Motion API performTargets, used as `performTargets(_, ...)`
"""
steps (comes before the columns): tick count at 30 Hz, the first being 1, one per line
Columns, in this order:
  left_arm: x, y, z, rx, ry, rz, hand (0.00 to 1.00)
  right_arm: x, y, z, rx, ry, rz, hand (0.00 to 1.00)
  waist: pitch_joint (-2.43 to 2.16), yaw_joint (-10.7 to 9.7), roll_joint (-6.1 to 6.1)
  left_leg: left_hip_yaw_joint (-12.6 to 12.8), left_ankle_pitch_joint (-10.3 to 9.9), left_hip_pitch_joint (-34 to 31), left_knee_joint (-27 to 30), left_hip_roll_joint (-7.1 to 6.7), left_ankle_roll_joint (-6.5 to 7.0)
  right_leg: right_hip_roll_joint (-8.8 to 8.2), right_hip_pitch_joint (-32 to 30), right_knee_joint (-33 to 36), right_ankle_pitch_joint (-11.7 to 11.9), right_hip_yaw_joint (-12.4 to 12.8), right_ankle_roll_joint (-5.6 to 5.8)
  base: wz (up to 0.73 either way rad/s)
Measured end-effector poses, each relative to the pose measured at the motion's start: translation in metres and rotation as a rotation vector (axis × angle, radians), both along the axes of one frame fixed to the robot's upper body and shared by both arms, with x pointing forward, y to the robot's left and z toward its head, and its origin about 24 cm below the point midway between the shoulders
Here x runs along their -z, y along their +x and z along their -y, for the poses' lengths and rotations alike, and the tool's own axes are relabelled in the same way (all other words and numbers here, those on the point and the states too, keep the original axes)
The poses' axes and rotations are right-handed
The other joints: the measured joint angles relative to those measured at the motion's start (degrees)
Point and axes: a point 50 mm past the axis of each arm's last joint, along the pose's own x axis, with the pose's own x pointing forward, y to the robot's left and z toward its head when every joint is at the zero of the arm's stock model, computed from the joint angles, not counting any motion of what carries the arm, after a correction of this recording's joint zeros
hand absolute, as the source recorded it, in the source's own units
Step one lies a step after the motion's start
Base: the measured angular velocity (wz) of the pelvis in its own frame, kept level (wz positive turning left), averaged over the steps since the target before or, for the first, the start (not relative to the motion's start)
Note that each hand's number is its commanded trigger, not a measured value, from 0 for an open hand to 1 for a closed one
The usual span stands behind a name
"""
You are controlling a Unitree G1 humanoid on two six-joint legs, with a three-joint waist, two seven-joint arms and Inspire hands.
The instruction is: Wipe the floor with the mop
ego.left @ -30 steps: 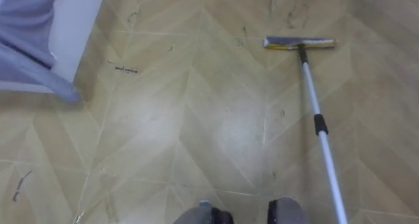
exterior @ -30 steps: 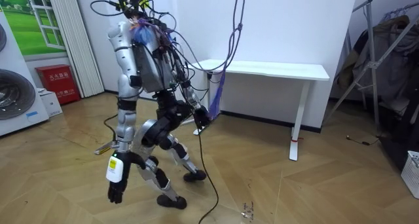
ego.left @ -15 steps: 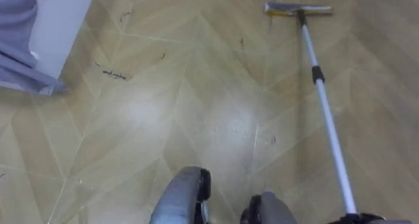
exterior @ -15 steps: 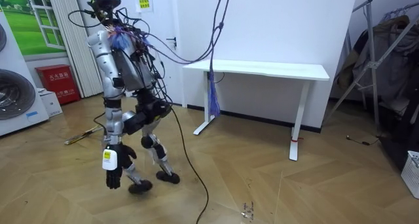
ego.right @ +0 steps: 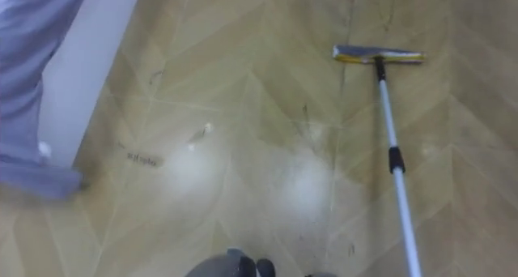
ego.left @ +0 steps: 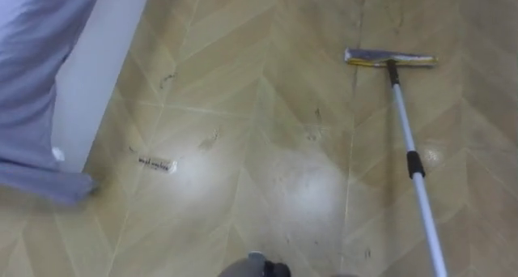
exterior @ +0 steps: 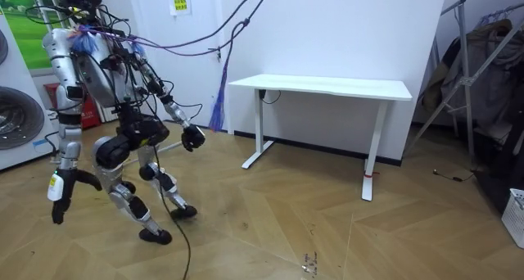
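The herringbone wood floor (ego.left: pixel 267 131) spreads across both eye views. In the room view a white bench (exterior: pixel 327 87) stands against the wall at centre, and a washing machine (exterior: pixel 16 120) sits at 9 o'clock. The robot is between them, nearer the machine, its legs apart in a stride and its torso leaning toward the room view's left.

In the eye views a white panel (ego.left: pixel 97 74) runs from 11 o'clock down toward 8 o'clock. Grey-lilac material (ego.left: pixel 32 83) lies along its outer side, and I cannot tell what it is.

The mop (ego.left: pixel 409 147) lies at 1 o'clock. Its flat mop head (ego.left: pixel 390 58) is down on the floor, and its pale pole slants to the lower edge at 5 o'clock. A black collar (ego.left: pixel 416 165) sits partway along the pole.

The left hand (exterior: pixel 57 212) hangs low at the robot's side, its fingers loose and pointing at the floor, holding nothing. The right hand (exterior: pixel 193 137) is held out toward the room view's right at hip height. Whether it is clenched or spread I cannot tell.

A small dark mark (ego.left: pixel 156 163) lies on the floor at 8 o'clock, near the panel's foot.
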Motion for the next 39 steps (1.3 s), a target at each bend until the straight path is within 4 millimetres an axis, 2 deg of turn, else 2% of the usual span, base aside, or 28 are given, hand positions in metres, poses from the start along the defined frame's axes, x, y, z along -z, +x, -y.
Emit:
performTargets(3, 0.001, -0.005, 0.001, -0.006, 0.005, -0.019, 0.0, 0.004, 0.005, -0.01, 0.006, 0.01, -0.005, 1.0, 0.11, -0.09, 0.09, -1.27, -0.99, 2.88, -1.77, 0.0, -0.8, 1.11, -2.57, -16.03, 1.76, -1.23, -1.25, 0.02)
performTargets(4, 0.003, -0.011, 0.001, -0.014, 0.015, -0.043, 0.0, 0.004, 0.007, -0.01, 0.014, 0.009, -0.007, 1.0, 0.27, -0.09, -0.22, -1.81, -1.83, 4.09, -1.71, 0.07, -1.2, 1.22, -2.77, -19.54, 4.55, -1.96, -2.36, 0.15)
performTargets(6, 0.004, -0.021, -0.002, -0.027, 0.025, -0.082, 0.0, 0.002, 0.022, -0.007, 0.01, 0.001, 0.001, 1.0, 0.13, 0.74, -0.31, -3.05, -3.49, 5.62, -0.86, 0.31, -2.33, 1.21, -0.55, -20.06, 5.76, -3.42, -3.22, 0.09)
performTargets(8, 0.004, -0.029, -0.007, -0.044, 0.041, -0.117, 0.0, -0.004, 0.057, 0.004, -0.019, -0.037, 0.046, 1.0, 0.37, 2.01, -1.4, -2.48, -4.6, 5.58, 3.61, 1.54, -4.58, 1.11, 0.79, -18.26, 4.64, -4.88, -4.13, 0.04)
performTargets(9, 0.003, -0.03, -0.011, -0.045, 0.051, -0.117, 0.0, -0.011, 0.083, 0.011, -0.046, -0.061, 0.102, 1.0, 0.73, 2.27, -2.17, -1.23, -2.28, 2.13, 10.93, 2.84, -8.49, 1.39, 0.69, -16.12, 2.76, -4.84, -4.47, 0.14)
performTargets(10, 0.003, -0.028, -0.012, -0.043, 0.056, -0.114, 0.0, -0.014, 0.095, 0.014, -0.056, -0.071, 0.129, 1.0, 0.84, 2.7, -2.61, -0.45, -0.24, 0.23, 15.22, 3.65, -10.45, 1.48, 0.61, -15.07, 1.93, -4.77, -4.62, 0.14)
performTargets(11, 0.002, -0.026, -0.013, -0.035, 0.067, -0.108, 0.0, -0.022, 0.118, 0.021, -0.081, -0.091, 0.18, 1.0, 0.79, 4.08, -3.44, 0.0, 5.39, -3.87, 22.73, 4.8, -12.09, 2.14, 0.63, -13.48, 0.56, -4.44, -5.03, 0.0)
performTargets(12, 0.001, -0.025, -0.013, -0.034, 0.065, -0.1, 0.0, -0.031, 0.141, 0.025, -0.102, -0.105, 0.24, 1.0, 0.88, 5.22, -4.26, -0.09, 8.76, -7.1, 27.35, 5.56, -11.54, 2.59, 1.05, -12.53, -0.22, -4.36, -5.73, 0.0)
performTargets(14, 0.0, -0.023, -0.013, -0.029, 0.064, -0.089, 0.0, -0.04, 0.165, 0.027, -0.114, -0.103, 0.329, 1.0, 1.3, 6.67, -5.32, -0.52, 6.94, -10.22, 23.89, 6.65, -9.52, 3.12, 2.16, -12.2, -1.29, -4.36, -6.42, 0.03)
performTargets(15, 0.0, -0.023, -0.014, -0.029, 0.061, -0.087, 0.0, -0.042, 0.172, 0.027, -0.115, -0.096, 0.36, 1.0, 1.31, 7.25, -5.56, -0.6, 6.43, -10.94, 20.68, 7.06, -9.44, 3.2, 2.69, -12.33, -1.68, -4.36, -6.31, 0.03)
performTargets(16, 0.0, -0.025, -0.013, -0.024, 0.057, -0.09, 0.0, -0.043, 0.18, 0.024, -0.113, -0.076, 0.4, 1.0, 1.1, 8.02, -5.83, -1.18, 6.5, -11.45, 11.94, 7.47, -9.74, 3.25, 4.15, -13.28, -2.41, -4.36, -5.88, 0.0)
performTargets(17, 0.001, -0.028, -0.012, -0.021, 0.047, -0.099, 0.0, -0.042, 0.181, 0.02, -0.103, -0.053, 0.413, 1.0, 1.02, 8.05, -5.9, -2.26, 7.28, -10.81, 2.04, 7.56, -10.2, 3.22, 6.46, -14.76, -3.22, -4.53, -5.21, 0.0)
performTargets(18, 0.001, -0.031, -0.013, -0.02, 0.041, -0.108, 0.0, -0.04, 0.178, 0.019, -0.102, -0.042, 0.408, 1.0, 0.99, 8.03, -5.88, -2.13, 9.13, -10.38, -1.09, 7.91, -9.62, 3.07, 7.64, -15.51, -3.78, -4.61, -4.86, 0.08)
performTargets(19, 0.002, -0.035, -0.013, -0.005, 0.033, -0.126, 0.0, -0.034, 0.164, 0.018, -0.09, -0.023, 0.375, 1.0, 0.51, 7.68, -6.06, -0.63, 10.49, -8.75, -2.36, 7.92, -7.86, 2.14, 9.93, -16.74, -4.93, -4.72, -3.67, 0.27)
performTargets(20, 0.002, -0.036, -0.012, 0.011, 0.024, -0.132, 0.0, -0.028, 0.143, 0.021, -0.067, -0.018, 0.329, 1.0, 0.49, 6.95, -5.86, 0.46, 9.25, -7.13, -2.47, 7.15, -5.83, 1.16, 12.01, -18.06, -5.6, -4.53, -2.27, 0.42)
performTargets(21, 0.002, -0.031, -0.01, 0.024, 0.017, -0.124, 0.0, -0.023, 0.119, 0.025, -0.053, -0.023, 0.271, 1.0, 0.43, 6.47, -5.8, 1.92, 8.18, -5.79, -2.29, 6.47, -4.23, 0.03, 13.2, -17.76, -6.07, -3.46, -1.81, 0.39)
performTargets(22, 0.002, -0.028, -0.009, 0.026, 0.013, -0.117, 0.0, -0.021, 0.107, 0.027, -0.045, -0.027, 0.241, 1.0, 0.42, 6.36, -5.7, 2.1, 7.25, -5.25, -2.11, 5.77, -3.71, -0.34, 13.16, -16.29, -5.98, -2.95, -1.72, 0.17)
performTargets(23, 0.002, -0.021, -0.008, 0.033, 0.009, -0.097, 0.0, -0.018, 0.083, 0.031, -0.032, -0.038, 0.179, 1.0, 0.37, 6.11, -5.42, 2.88, 5.63, -4.0, -1.62, 4.81, -2.49, -1.09, 12.21, -12.32, -4.35, -2.14, -0.52, 0.0)
performTargets(24, 0.002, -0.018, -0.006, 0.023, 0.002, -0.078, 0.0, -0.015, 0.059, 0.032, -0.022, -0.044, 0.121, 1.0, -0.17, 5.94, -4.03, 2.78, 3.84, -3.33, -0.53, 4.51, -1.72, -1.18, 10.91, -8.29, -1.4, -1.23, 0.07, -0.04)
performTargets(26, 0.001, -0.011, -0.002, 0.026, -0.007, -0.042, 0.0, -0.012, 0.03, 0.029, -0.005, -0.045, 0.057, 1.0, -0.48, 4.55, -2.26, 2.63, 1.48, -1.81, 0.1, 4.14, -0.9, -1.16, 8.31, -2.18, 2.03, -0.93, 0.52, -0.08)
performTargets(27, 0.0, -0.008, -0.002, 0.03, -0.009, -0.023, 0.0, -0.01, 0.019, 0.024, 0.002, -0.041, 0.034, 1.0, -0.31, 3.63, -1.49, 2.6, 0.51, -0.73, -0.09, 4.14, -0.76, -0.48, 5.63, -0.3, 1.88, -0.04, 0.55, -0.15)
performTargets(29, -0.002, -0.005, -0.001, 0.035, -0.003, -0.003, 0.0, -0.006, 0.008, 0.015, 0.011, -0.027, 0.008, 1.0, -0.05, 2.38, -0.65, 2.41, -0.59, 0.75, -0.7, 4.13, -0.82, 0.68, 1.43, -1.22, 1.76, -0.15, 0.39, -0.19)
performTargets(31, -0.003, -0.002, -0.001, 0.045, 0.005, 0.006, 0.0, -0.002, -0.001, 0.005, 0.017, -0.004, -0.012, 1.0, -0.06, 0.98, -0.6, 2.4, -1.6, 2.24, -1.75, 4.15, -1.17, 1.43, -1.91, -7.28, 1.95, -0.46, 0.07, -0.1)
performTargets(34, -0.001, -0.008, 0.003, 0.038, 0.007, -0.018, 0.0, 0.001, -0.007, -0.004, 0.005, 0.023, -0.029, 1.0, 0.03, -0.15, -0.88, 2.07, -3.93, 5.82, -2.58, 4.34, -2.36, 2.01, -3.28, -21.56, 5.4, -2.09, -2.78, -0.03)
performTargets(35, 0.0, -0.012, 0.003, 0.03, 0.013, -0.041, 0.0, 0.001, -0.009, -0.006, 0.004, 0.024, -0.037, 1.0, 0.05, -0.13, -1.07, 1.93, -5.45, 7.58, -2.06, 4.52, -2.96, 2.28, -2.28, -22.65, 7.58, -2.96, -3.49, 0.0)
performTargets(36, 0.001, -0.014, 0.003, 0.025, 0.015, -0.053, 0.0, 0.001, -0.01, -0.006, 0.005, 0.022, -0.041, 1.0, 0.04, -0.01, -1.08, 1.56, -6.14, 8.4, -1.76, 4.61, -3.43, 2.21, -1.46, -22.34, 7.76, -3.44, -3.6, 0.04)
performTargets(38, 0.001, -0.018, -0.002, 0.001, 0.024, -0.077, 0.0, 0.001, 0.01, -0.005, -0.007, 0.008, -0.017, 1.0, 0.12, 0.15, -1.05, 0.06, -7.86, 9.3, 1.98, 5.46, -5.43, 2.08, 0.82, -20.4, 6.4, -5.56, -4.71, 0.13)
performTargets(39, 0.001, -0.018, -0.004, -0.002, 0.036, -0.074, 0.0, 0.0, 0.027, -0.002, -0.021, -0.006, 0.015, 1.0, 0.28, 0.29, -1.27, 0.17, -6.58, 7.33, 8.14, 6.17, -7.74, 2.21, 1.06, -18.11, 4.42, -5.82, -5.19, 0.15)
